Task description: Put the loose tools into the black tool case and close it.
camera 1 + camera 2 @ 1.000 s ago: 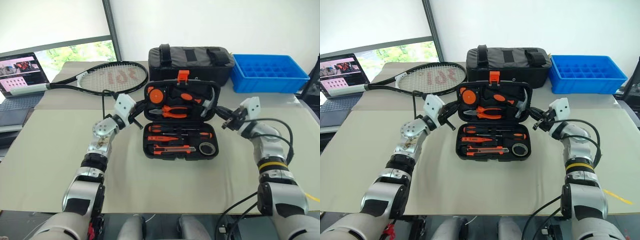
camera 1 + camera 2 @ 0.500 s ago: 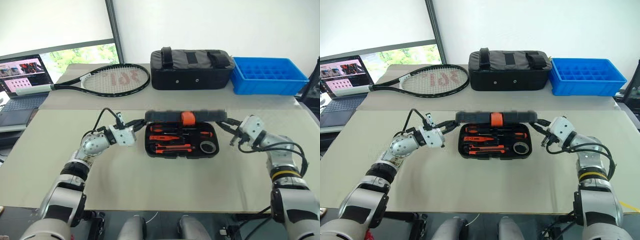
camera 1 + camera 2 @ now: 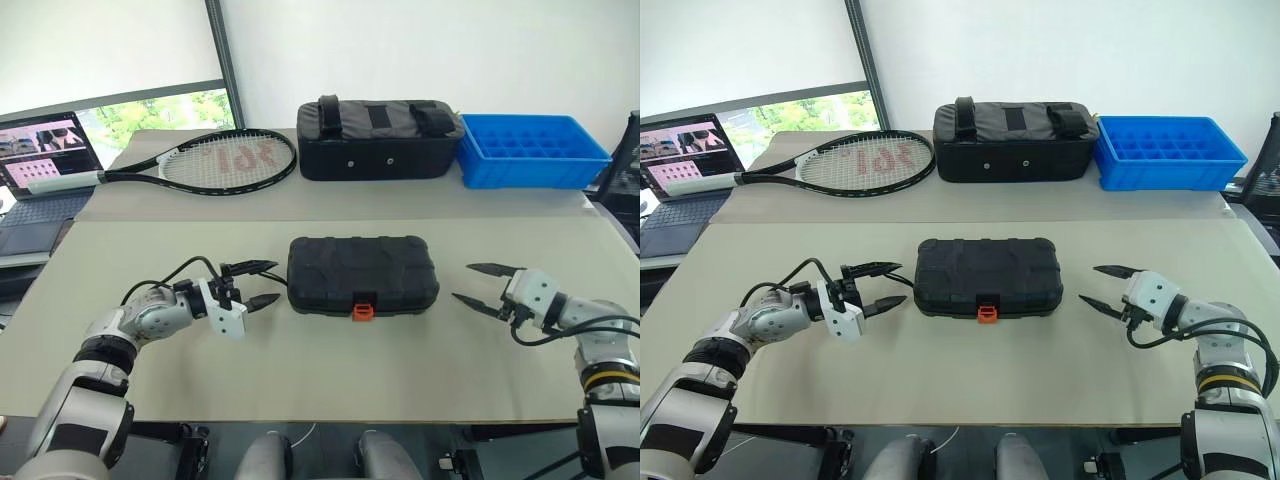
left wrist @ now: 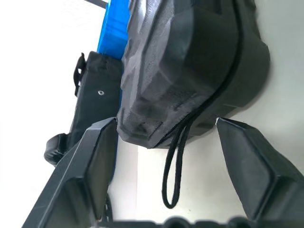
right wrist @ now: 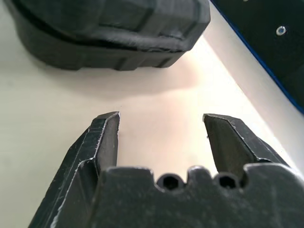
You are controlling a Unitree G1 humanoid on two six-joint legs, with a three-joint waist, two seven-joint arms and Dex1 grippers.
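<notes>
Since the earlier frame you have brought the lid of the black tool case (image 3: 362,274) down: it stood upright with the tools showing in their slots, and now it lies flat and closed. Both arms have also dropped back from the lid's corners to the tabletop level on either side.

You can see the case lying in the middle of the beige table (image 3: 300,370), long side across, its ribbed moulded lid facing up and the small orange latch (image 3: 363,310) on the near edge (whether it is snapped home you cannot tell from here). None of the loose tools lies on the table around it.

Your left gripper (image 3: 262,284) sits just to the left of the case, fingers spread wide and pointing at its left end, apart from it; the left wrist view shows that end of the case between the two spread fingers, with a thin black cable looping in front. Your right gripper (image 3: 480,286) is to the right of the case, clearly apart from it, fingers likewise spread and holding nothing.

On the far side of the table lie a tennis racket (image 3: 215,158), a black fabric bag (image 3: 378,138) and a blue crate (image 3: 532,148); a laptop (image 3: 40,155) stands at the far left.
</notes>
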